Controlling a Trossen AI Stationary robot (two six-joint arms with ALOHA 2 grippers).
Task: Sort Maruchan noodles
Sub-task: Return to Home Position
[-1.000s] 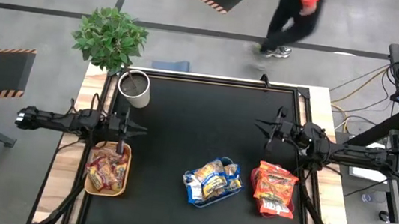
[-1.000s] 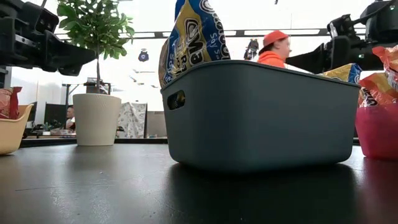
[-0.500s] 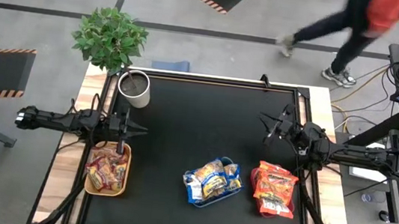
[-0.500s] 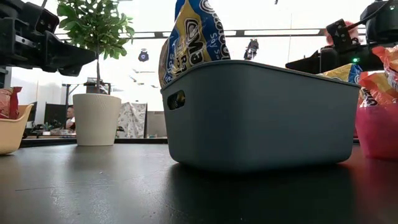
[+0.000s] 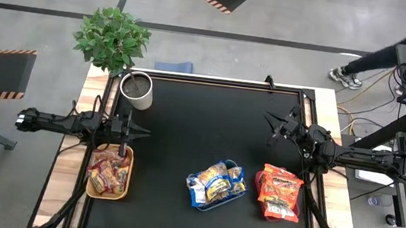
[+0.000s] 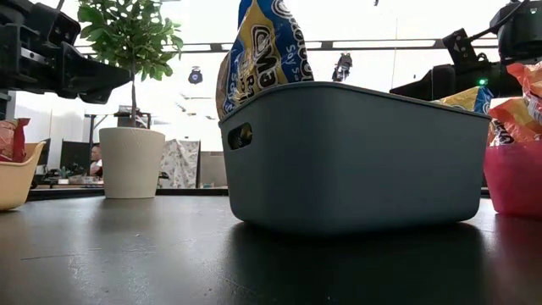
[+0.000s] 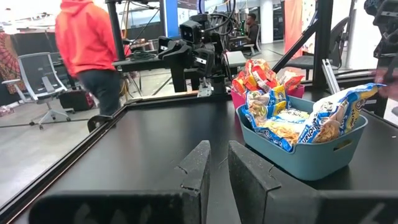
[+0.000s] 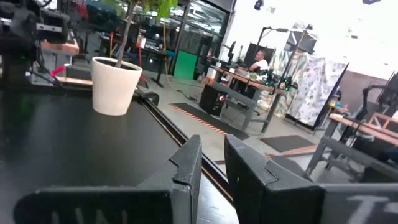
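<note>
Noodles are all in bins along the near side of the table [image 5: 186, 127], none loose that I can see. They're grouped by colour, which I'd guess is the whole point of the layout. The red packs [image 5: 107, 172] sit in the yellow bin [image 5: 107, 196] on the left. The blue-and-yellow packs [image 5: 216, 180] are in the blue bin [image 6: 356, 161] in the middle. The orange packs [image 5: 279, 190] are heaped in the red bin [image 6: 512, 182] just beside it on the right.

The packs themselves are flat, glossy, crinkly plastic, dumped in loosely rather than stacked. In the blue bin a couple stand on edge and poke well above the rim. The orange heap pretty much hides its bin from above.

Both arms sit off at the sides, clear of the bins, which fits a parked pose with the sorting looking finished. The left gripper [image 5: 140, 131] hangs over the table's left edge, just behind the yellow bin. Its fingers [image 7: 200, 163] are close together with only a slim gap and nothing between them. The right gripper [image 5: 272, 127] is near the right edge, behind the red bin. Its fingers [image 8: 189, 163] show the same narrow gap and it's empty too.
</note>
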